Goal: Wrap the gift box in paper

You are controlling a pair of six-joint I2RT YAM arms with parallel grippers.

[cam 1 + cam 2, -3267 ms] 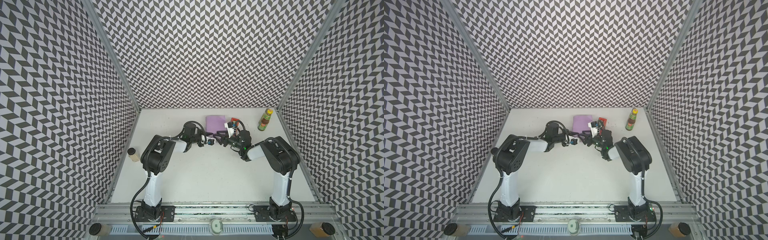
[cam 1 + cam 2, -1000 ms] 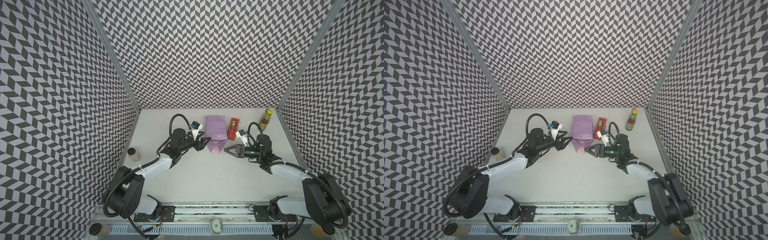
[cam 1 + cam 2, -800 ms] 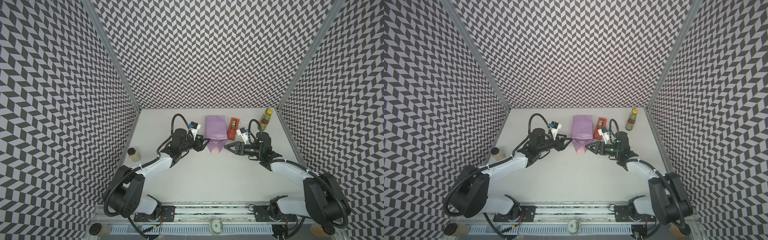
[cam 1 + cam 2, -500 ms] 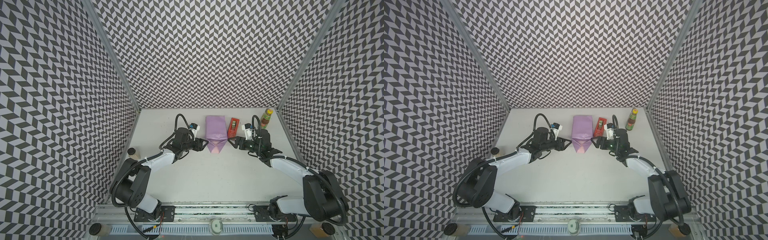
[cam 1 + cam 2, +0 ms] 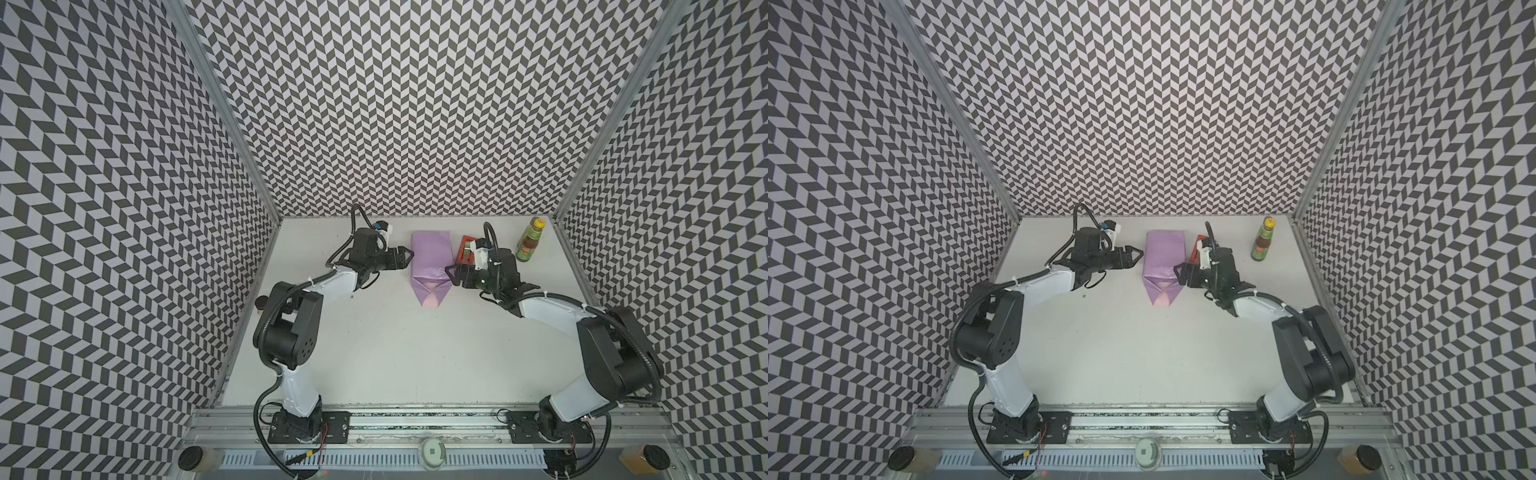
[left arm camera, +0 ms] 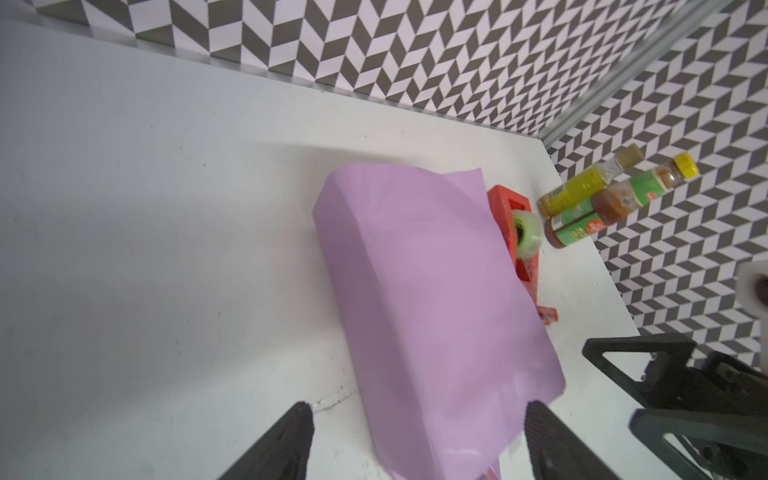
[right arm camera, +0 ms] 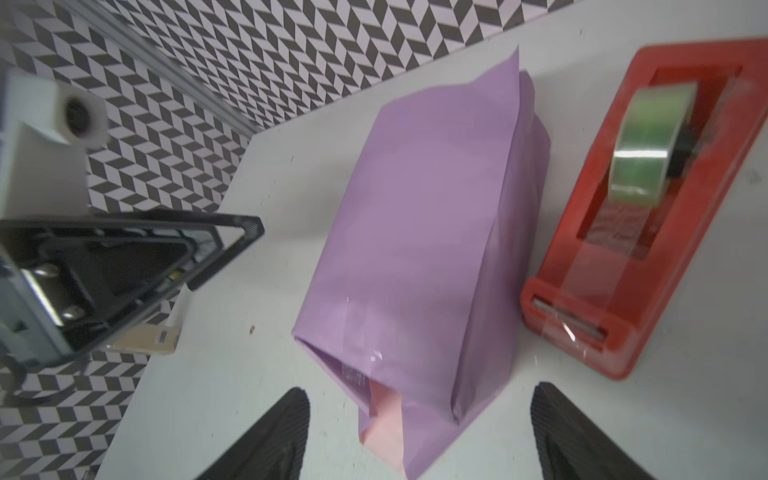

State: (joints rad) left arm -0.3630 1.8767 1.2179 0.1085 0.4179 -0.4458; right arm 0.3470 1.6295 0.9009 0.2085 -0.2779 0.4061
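We see the paper [image 5: 430,257] folded into a lilac parcel toward 12 o'clock on the table [image 5: 395,353]. Its 6 o'clock end tapers to a pointed flap with pink showing. The gift box itself is hidden under it. The left hand [image 5: 408,260] sits just at the parcel's 9 o'clock, fingers spread wide, grasping nothing. The right hand [image 5: 452,275] sits at its 4 o'clock, likewise released. A red tape dispenser [image 5: 464,248] lies just beside the parcel at 3 o'clock, with a sauce bottle [image 5: 528,247] farther that way.
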